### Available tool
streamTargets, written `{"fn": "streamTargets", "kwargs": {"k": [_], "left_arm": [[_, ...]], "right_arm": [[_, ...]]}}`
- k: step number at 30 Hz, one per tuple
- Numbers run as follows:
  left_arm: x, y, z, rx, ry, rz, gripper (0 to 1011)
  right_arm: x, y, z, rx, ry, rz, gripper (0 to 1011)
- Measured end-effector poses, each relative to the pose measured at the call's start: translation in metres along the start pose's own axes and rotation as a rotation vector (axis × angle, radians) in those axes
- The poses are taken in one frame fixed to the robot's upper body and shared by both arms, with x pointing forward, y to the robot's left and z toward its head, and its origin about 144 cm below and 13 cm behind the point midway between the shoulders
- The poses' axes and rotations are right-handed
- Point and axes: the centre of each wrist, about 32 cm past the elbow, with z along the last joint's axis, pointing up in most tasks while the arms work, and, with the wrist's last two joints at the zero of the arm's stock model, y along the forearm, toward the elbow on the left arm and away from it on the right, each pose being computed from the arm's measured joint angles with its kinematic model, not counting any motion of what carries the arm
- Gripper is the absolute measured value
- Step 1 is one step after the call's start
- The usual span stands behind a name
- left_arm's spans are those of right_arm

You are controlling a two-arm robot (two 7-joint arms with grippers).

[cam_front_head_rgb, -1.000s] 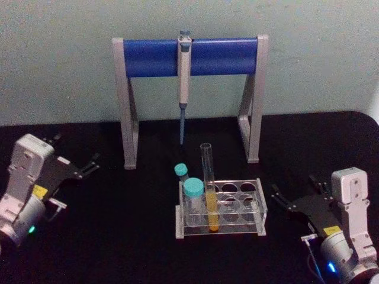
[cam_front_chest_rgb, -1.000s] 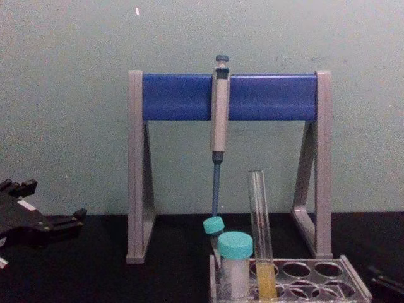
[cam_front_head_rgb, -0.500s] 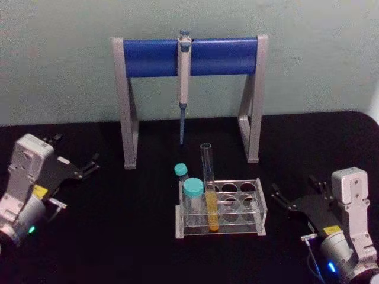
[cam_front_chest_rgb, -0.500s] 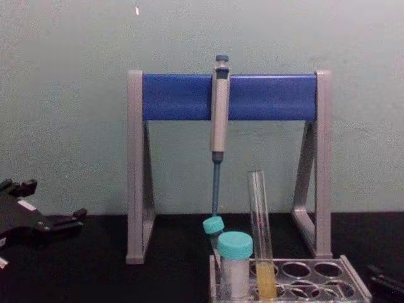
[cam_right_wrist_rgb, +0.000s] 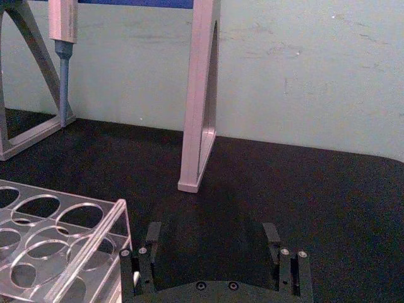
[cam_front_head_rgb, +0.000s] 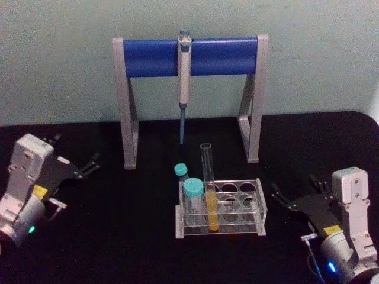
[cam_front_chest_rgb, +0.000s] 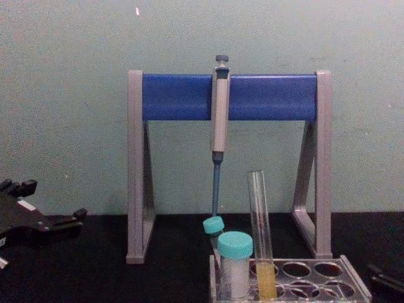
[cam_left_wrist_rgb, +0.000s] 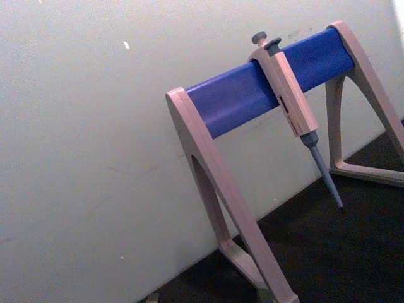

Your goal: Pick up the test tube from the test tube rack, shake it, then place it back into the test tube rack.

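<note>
The test tube (cam_front_head_rgb: 208, 177), tall clear glass with yellow liquid in its lower part, stands upright in the front left of the clear test tube rack (cam_front_head_rgb: 259, 208) at the table's middle. From the chest, the test tube (cam_front_chest_rgb: 260, 227) rises well above the rack (cam_front_chest_rgb: 353, 285). My left gripper (cam_front_head_rgb: 74, 152) rests open at the far left, well away from the rack. My right gripper (cam_front_head_rgb: 299, 190) sits open just right of the rack, nothing between its fingers. The right wrist view shows this gripper (cam_right_wrist_rgb: 211, 238) open, with the rack's corner (cam_right_wrist_rgb: 95, 235) beside it.
A grey-and-blue pipette stand (cam_front_head_rgb: 189, 56) stands behind the rack with a pipette (cam_front_head_rgb: 184, 77) hanging from its bar. A teal-capped white tube (cam_front_head_rgb: 193, 198) sits in the rack's left end, and a small teal-capped tube (cam_front_head_rgb: 181, 171) is behind it. The table (cam_front_head_rgb: 118, 236) is black.
</note>
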Motion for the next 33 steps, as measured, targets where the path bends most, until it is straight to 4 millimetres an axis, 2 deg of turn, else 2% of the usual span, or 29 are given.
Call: {"fn": "streamTargets", "kwargs": {"k": [33], "left_arm": [[0.0,0.0,0.0,0.0,0.0,0.0,1001]], "right_arm": [[0.0,0.0,0.0,0.0,0.0,0.0,1000]]}}
